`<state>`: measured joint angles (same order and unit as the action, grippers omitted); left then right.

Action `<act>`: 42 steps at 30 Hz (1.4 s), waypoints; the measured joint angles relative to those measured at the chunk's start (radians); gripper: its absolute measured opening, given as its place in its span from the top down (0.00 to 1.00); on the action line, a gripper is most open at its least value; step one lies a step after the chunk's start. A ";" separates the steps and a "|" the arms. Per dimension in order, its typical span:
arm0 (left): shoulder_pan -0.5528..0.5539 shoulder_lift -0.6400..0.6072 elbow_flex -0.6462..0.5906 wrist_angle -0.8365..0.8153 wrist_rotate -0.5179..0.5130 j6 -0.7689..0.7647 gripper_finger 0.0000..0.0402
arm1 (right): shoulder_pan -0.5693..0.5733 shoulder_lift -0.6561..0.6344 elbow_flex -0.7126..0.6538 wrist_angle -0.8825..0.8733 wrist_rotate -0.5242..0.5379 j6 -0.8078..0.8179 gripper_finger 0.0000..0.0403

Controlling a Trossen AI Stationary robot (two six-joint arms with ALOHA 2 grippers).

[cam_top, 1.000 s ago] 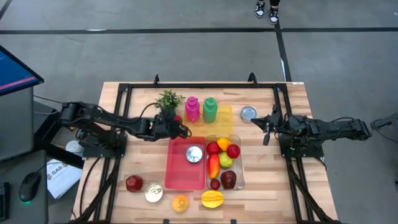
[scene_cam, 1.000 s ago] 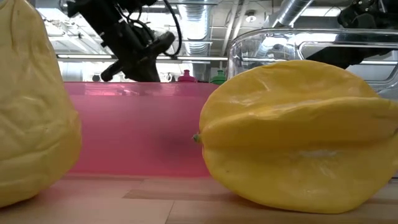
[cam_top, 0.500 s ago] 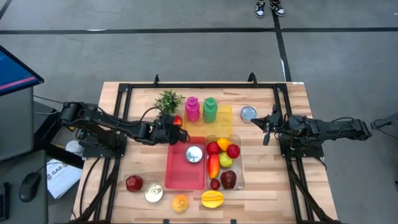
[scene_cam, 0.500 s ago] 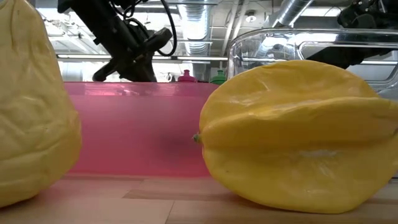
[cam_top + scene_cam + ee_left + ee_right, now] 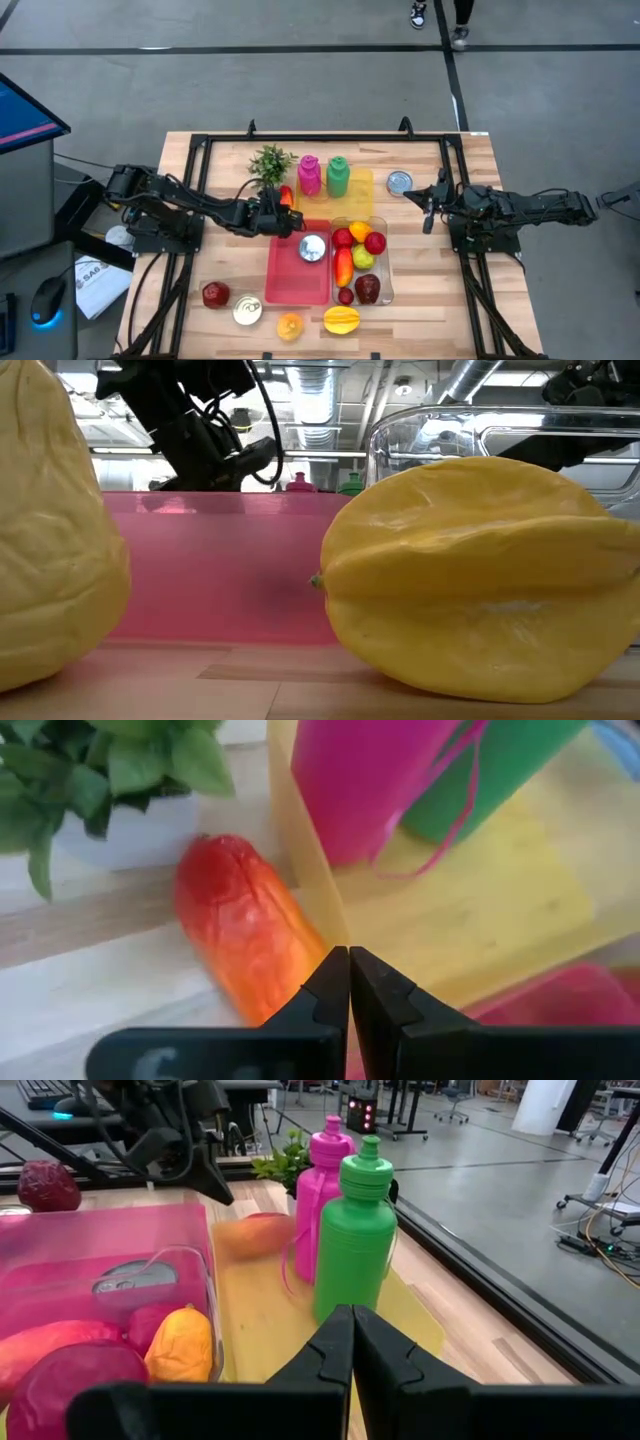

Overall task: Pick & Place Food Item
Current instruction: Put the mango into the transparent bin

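An orange-red food item (image 5: 245,935) lies on the wooden table between the potted plant (image 5: 270,162) and the yellow tray (image 5: 356,190). It also shows in the high view (image 5: 286,195). My left gripper (image 5: 287,216) is shut and hangs just on the near side of this food item, slanting down, over the far-left corner of the pink bin (image 5: 298,262). In the left wrist view its fingertips (image 5: 349,960) stand before the item's orange end. My right gripper (image 5: 428,208) is shut and waits at the table's right, pointing toward the bottles. My left gripper's shut fingertips (image 5: 335,970) stand right at the orange end (image 5: 290,985) of the food item, coming at it slantwise from above on its near side. I cannot tell whether they touch it. The item lies flat on the table.
A pink bottle (image 5: 309,175) and a green bottle (image 5: 338,176) stand on the yellow tray. A can (image 5: 313,248) lies in the pink bin. The clear bin (image 5: 386,262) holds several fruits. A star fruit (image 5: 341,319), an orange (image 5: 290,325), a tin (image 5: 247,312) and a red fruit (image 5: 215,294) lie near the front edge.
My left gripper, shut throughout, has drawn back from over the food item toward the table's near side, sinking lower. The orange-red item, earlier partly covered by the gripper in the high view, now shows more fully beside the plant.
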<state>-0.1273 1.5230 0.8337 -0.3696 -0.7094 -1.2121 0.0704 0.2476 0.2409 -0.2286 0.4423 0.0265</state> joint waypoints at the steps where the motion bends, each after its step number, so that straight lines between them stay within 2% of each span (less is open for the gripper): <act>1: 0.007 0.000 0.001 0.005 -0.001 0.000 1.00 | 0.000 0.000 0.000 0.001 0.000 0.000 1.00; 12: 0.052 0.006 0.000 -0.008 -0.001 0.002 1.00 | 0.000 0.001 0.000 0.001 0.000 0.000 0.99; 16: 0.066 0.006 0.000 -0.009 -0.001 0.003 0.95 | 0.000 0.001 0.000 0.001 0.000 0.000 0.99; 23: 0.113 0.006 0.000 -0.009 -0.001 0.003 0.74 | 0.000 0.001 0.000 0.001 0.000 0.000 0.99; 36: 0.134 0.006 0.000 -0.017 -0.001 0.009 0.27 | 0.000 0.001 0.000 -0.002 0.000 0.000 0.99; 42: 0.134 0.006 0.000 -0.016 -0.002 0.113 0.14 | 0.000 0.001 0.000 -0.003 0.000 0.000 0.99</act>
<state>0.0063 1.5291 0.8341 -0.3859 -0.7116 -1.0991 0.0704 0.2481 0.2409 -0.2317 0.4423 0.0261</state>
